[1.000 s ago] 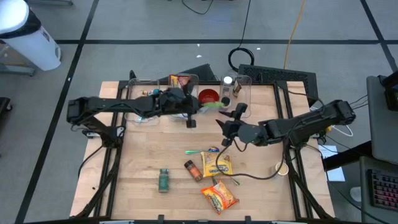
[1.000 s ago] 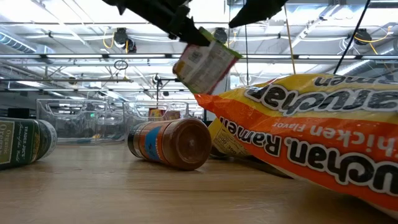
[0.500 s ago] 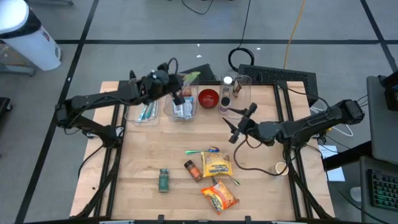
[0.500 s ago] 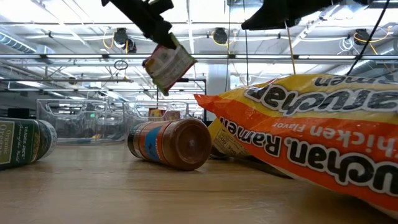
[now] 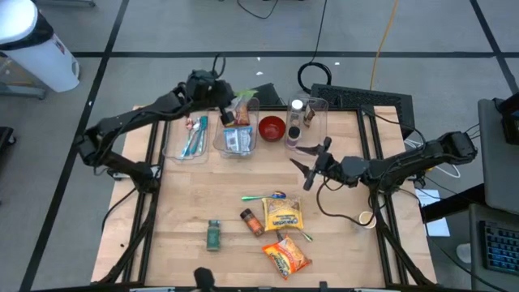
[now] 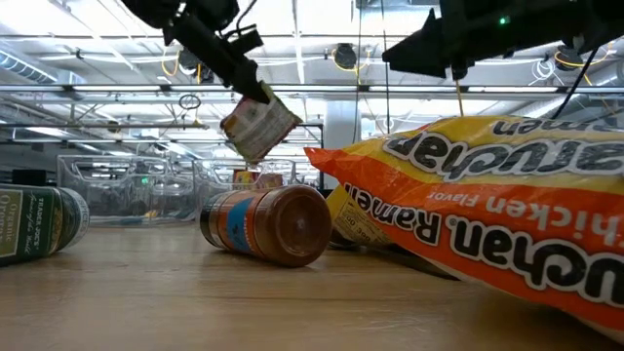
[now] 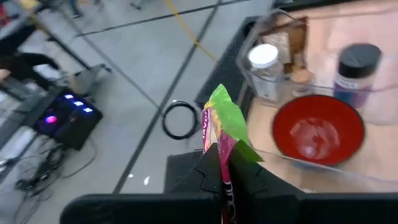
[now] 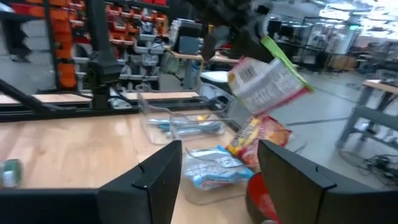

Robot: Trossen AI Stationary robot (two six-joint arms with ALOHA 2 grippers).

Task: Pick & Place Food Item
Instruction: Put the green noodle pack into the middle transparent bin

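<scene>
Since a moment ago the left arm is swinging further back, carrying the green-topped snack packet [image 5: 242, 104] away from the table's middle and out over the clear bins along the far edge. The left gripper [image 5: 226, 108] is staying clamped on one end of the packet, so the rest is hanging free and tilted; the low view shows it dangling in the air, well above the wood. That pinch on the sealed end looks deliberate: it is letting the packet hang clear of the bin walls as it comes over.

Right now the packet is hovering about the back rim of the middle clear bin [image 5: 220, 146], the one already holding a blue-and-white wrapper [image 5: 235, 139]. Beside it, the red bowl [image 5: 272, 128] is sitting in its own spot, and the left bin is holding a few slim items.

Meanwhile the right gripper [image 5: 309, 164] is drawing back toward its own side, fingers apart and holding nothing, hanging over bare table to keep out of the way.

Items to be sorted are lying near the front: an orange spice jar [image 5: 251, 221], a yellow packet [image 5: 283, 214], a ramen packet [image 5: 286, 255] and a green jar [image 5: 213, 235].

I judge the release into a bin is the next step.
</scene>
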